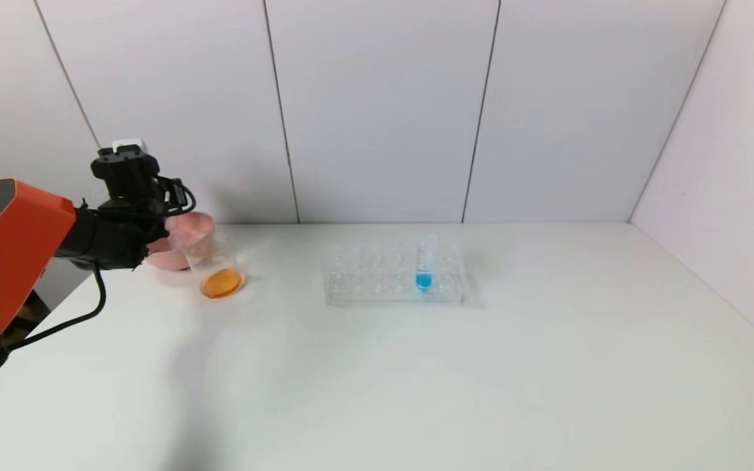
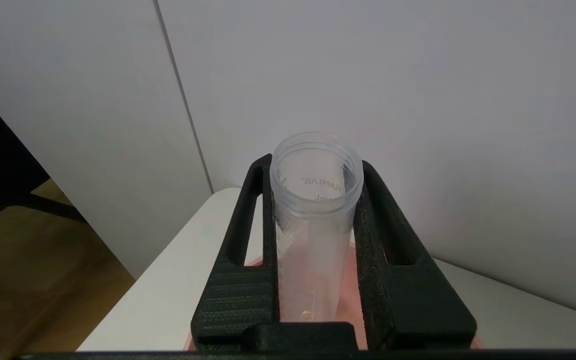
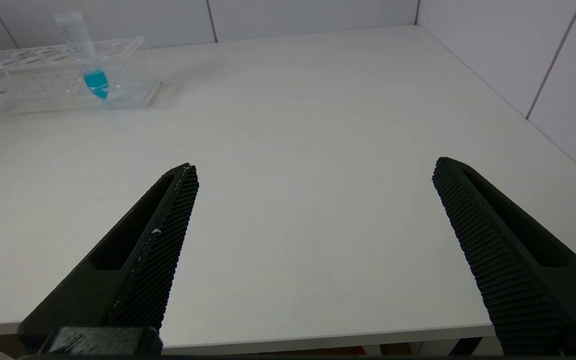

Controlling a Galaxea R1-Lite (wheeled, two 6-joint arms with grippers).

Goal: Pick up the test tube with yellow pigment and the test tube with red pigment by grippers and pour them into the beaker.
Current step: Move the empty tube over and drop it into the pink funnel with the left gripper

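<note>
The left gripper (image 2: 313, 200), black with long tapering fingers on an orange arm segment, was clenched on a slim clear test tube (image 2: 313, 225) whose open threaded mouth faced the wrist camera; only a few yellowish specks clung inside it, so which pigment it had carried could not be told. In the head view this gripper (image 1: 174, 229) hung at the table's ten o'clock, over the pale pink bowl (image 1: 167, 256), whose pink showed through the tube's wall. Just beside the bowl, at its four o'clock, the small clear glass beaker (image 1: 215, 267) stood on the white table (image 1: 416, 379) with orange liquid across its bottom. Well apart, toward the table's twelve o'clock, sat the clear multi-hole tube rack (image 1: 377, 273), holding one upright tube with blue pigment (image 1: 424, 265) near its three o'clock end. The right gripper (image 3: 313, 240) hovered above the near edge of the table with its fingers spread wide and nothing between them, the rack (image 3: 28, 75) and blue tube (image 3: 88, 60) lying off at its ten o'clock.
</note>
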